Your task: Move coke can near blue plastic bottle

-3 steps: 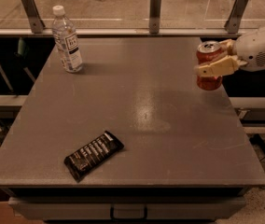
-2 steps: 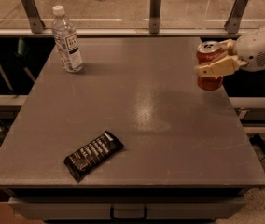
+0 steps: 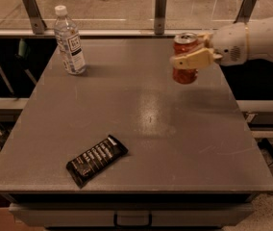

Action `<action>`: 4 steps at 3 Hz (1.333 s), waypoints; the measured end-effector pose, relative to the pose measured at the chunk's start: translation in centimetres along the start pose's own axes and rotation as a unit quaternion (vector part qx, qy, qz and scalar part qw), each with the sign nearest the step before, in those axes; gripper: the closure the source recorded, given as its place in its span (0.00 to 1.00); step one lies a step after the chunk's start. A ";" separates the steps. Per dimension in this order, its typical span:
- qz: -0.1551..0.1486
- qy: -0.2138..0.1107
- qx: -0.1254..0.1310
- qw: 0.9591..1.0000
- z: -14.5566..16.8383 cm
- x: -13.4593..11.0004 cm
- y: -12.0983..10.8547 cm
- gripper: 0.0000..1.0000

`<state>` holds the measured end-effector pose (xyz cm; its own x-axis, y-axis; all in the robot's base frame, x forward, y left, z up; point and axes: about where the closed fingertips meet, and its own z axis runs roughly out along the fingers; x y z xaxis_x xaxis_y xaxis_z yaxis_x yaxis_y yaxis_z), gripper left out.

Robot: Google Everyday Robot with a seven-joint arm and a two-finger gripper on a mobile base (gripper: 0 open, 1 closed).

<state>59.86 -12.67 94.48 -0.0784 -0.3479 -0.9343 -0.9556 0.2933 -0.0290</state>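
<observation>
The coke can (image 3: 184, 73), red with a silver top, is held upright above the grey table (image 3: 141, 119) at the right rear. My gripper (image 3: 192, 52) comes in from the right on a white arm and is shut on the can, one finger (image 3: 192, 60) crossing its front. The blue plastic bottle (image 3: 69, 41), clear with a white cap and a white label, stands upright at the table's far left corner, far to the left of the can.
A black snack bar wrapper (image 3: 96, 160) lies near the table's front left. Metal posts (image 3: 160, 8) and a rail run along the back edge. A drawer handle (image 3: 132, 220) shows below the front edge.
The gripper has carried the coke can left, toward the middle of the table's rear. The bottle and wrapper have not moved.
</observation>
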 end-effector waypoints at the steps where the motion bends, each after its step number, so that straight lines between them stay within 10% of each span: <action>1: -0.015 -0.050 -0.036 0.998 5.9 -4.2 -0.2 1.00; 2: -0.023 -0.094 -0.076 0.992 12.2 -8.5 0.9 1.00; 4: -0.021 -0.109 -0.100 0.989 16.3 -8.8 2.3 1.00</action>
<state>62.95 5.59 96.83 0.0053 -0.1494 -0.9888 -0.9956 0.0920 -0.0193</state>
